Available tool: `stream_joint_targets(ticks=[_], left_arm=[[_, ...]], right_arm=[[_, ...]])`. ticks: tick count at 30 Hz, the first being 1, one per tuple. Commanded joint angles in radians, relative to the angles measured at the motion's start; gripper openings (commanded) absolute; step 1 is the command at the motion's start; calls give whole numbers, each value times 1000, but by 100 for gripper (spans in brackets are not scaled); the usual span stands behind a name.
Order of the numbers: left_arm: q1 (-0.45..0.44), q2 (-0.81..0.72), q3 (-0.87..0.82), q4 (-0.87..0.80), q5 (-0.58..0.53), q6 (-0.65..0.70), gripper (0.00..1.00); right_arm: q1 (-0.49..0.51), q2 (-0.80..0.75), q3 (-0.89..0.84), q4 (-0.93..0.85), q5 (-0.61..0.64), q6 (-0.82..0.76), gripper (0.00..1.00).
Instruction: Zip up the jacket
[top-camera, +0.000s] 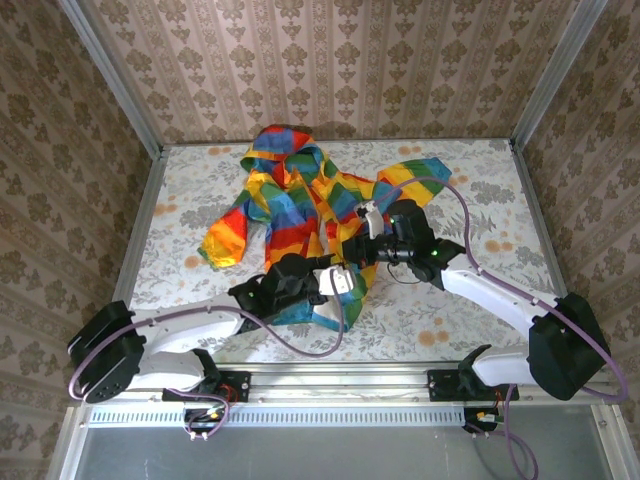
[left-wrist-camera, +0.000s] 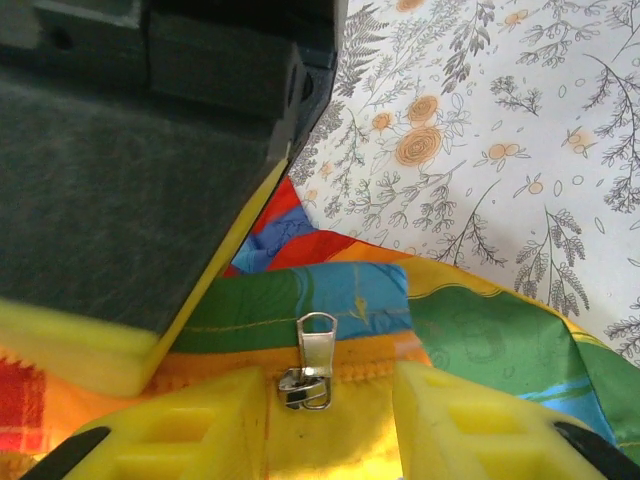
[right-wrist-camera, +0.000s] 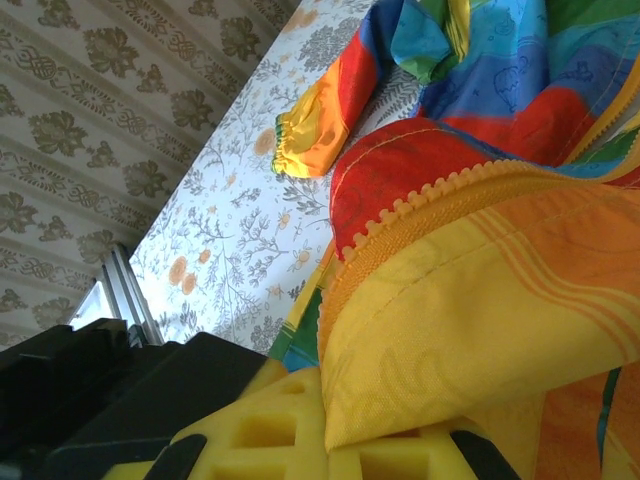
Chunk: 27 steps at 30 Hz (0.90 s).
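Clamping jacket (right-wrist-camera: 480, 300), right end effector (right-wrist-camera: 325, 438), left end effector (left-wrist-camera: 330, 412) parted around zipper pull (left-wrist-camera: 312, 360), floral table (left-wrist-camera: 480, 150)

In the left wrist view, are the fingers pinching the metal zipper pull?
No, the zipper pull lies free between the parted yellow fingers.

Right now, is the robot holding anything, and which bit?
The right hand pinches the jacket by its yellow edge beside the zipper teeth. The left hand, open, holds nothing.

A crumpled rainbow-striped rain jacket (top-camera: 290, 215) fills the floral-print tabletop's (top-camera: 180, 285) middle up to the far edge. My white left arm (top-camera: 190, 325) and right arm (top-camera: 490, 290) cross the near middle. Left and right edges lie bare for passing.
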Motion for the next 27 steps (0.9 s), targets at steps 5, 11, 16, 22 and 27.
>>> stream_joint_targets(ticks=[5, 11, 16, 22, 27], left_arm=[[4, 33, 53, -72, 31, 54, 32], [-30, -24, 16, -168, 38, 81, 27], [-31, -122, -36, -188, 2, 47, 27], [-10, -201, -71, -120, 5, -30, 28], [-10, -124, -34, -50, 1, -32, 34]], right_arm=[[10, -1, 50, -40, 36, -14, 0], [7, 8, 64, -72, 85, -12, 0], [6, 35, 72, -57, 60, -7, 0], [8, 56, 77, -31, 47, 9, 0], [10, 70, 81, -18, 39, 24, 0]])
